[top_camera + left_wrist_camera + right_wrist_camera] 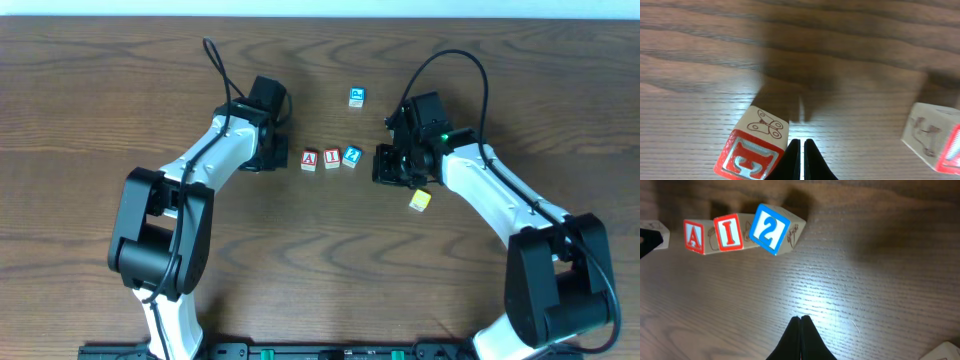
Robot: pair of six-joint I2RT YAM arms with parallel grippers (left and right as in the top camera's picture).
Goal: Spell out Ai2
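Three little letter blocks are sitting in a row in the middle of the brown wooden table (100, 80). The A block (309, 159) is sitting first, the I block (331, 158) is sitting next to it, and the blue 2 block (351, 156) is sitting last. The 2 block is turned a little crooked and is leaning right up against the I block.

The left gripper (801, 159) is hanging low just beside the A end of the row. Its two fingers are pressed together and are holding nothing.

The right gripper (800, 332) is hanging on the other side, near the 2 block but not touching it. Its fingers are squeezed together too, with nothing between them. All three letters are facing its camera.

A spare blue block (357, 96) is lying farther back on the table, apart from the row. A yellow block (420, 200) is lying close under the right arm.
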